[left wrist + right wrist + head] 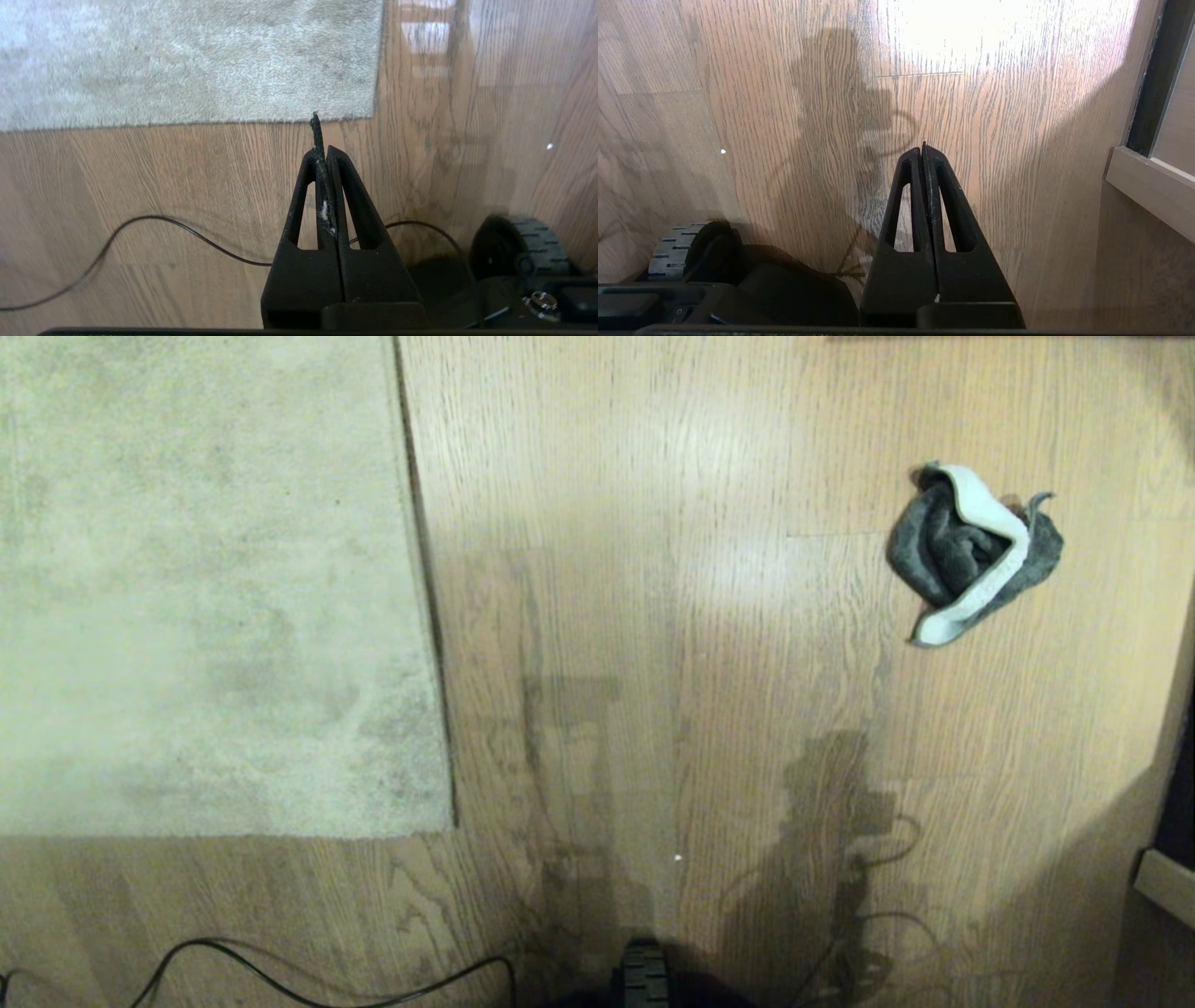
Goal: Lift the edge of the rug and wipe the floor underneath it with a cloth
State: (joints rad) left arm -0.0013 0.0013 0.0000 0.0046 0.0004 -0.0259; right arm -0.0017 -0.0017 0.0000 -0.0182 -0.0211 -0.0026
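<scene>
The rug [205,588] lay flat on the floor [653,616] at the far left, its near right corner in view. The cloth [971,555] sat crumpled on bare boards at the far right, well apart from the rug. The left tool [322,149] and right tool [923,151] hung above the floor, both pressed together and empty, though a dark shred, perhaps worn padding, stuck out of the left tips. A black cable [280,980] trailed along the near floor.

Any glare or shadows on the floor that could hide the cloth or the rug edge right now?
Head view: glare streaks the floor left of the cloth, which stays clearly lit; arm shadows fall nearer the robot, clear of the rug edge. Right wrist view: a bright washed-out patch ahead of the right gripper. Left wrist view: window reflections beside the rug corner.
</scene>
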